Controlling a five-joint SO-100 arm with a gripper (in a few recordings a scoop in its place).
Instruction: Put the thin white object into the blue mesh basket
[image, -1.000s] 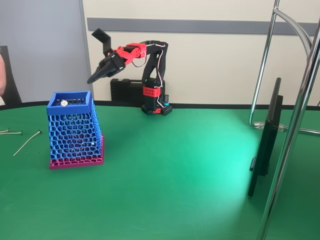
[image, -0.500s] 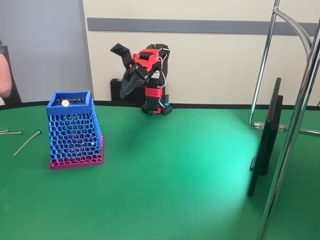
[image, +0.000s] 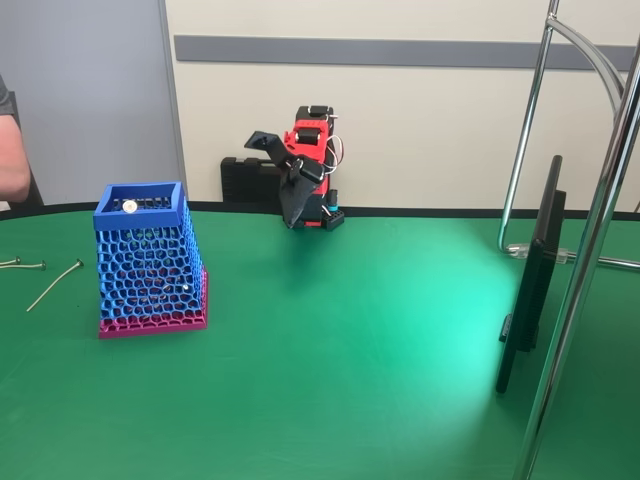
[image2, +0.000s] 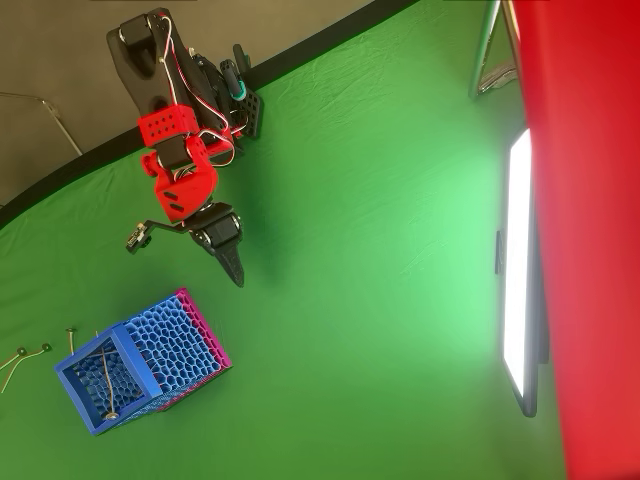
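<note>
The blue mesh basket (image: 148, 262) stands upright on the green table, left of centre, on its magenta base. From above, the thin white object (image2: 104, 383) lies inside the basket (image2: 150, 360), leaning against a wall. Its small head (image: 130, 206) shows just under the rim in the fixed view. My gripper (image: 271, 180) is folded back close to the arm's base, well to the right of the basket and behind it. It is shut, with nothing between its fingers. In the overhead view the gripper (image2: 238, 281) hangs above bare cloth, apart from the basket.
Pale thin sticks (image: 55, 285) (image2: 20, 357) lie on the table left of the basket. A dark monitor (image: 530, 280) and a chrome stand (image: 590, 250) occupy the right side. A black case (image: 250, 183) sits behind the arm. A person's arm (image: 10, 150) shows at the left edge.
The arm has pulled back from above the basket toward its base, and the now shut gripper has swung down to point at the table.
</note>
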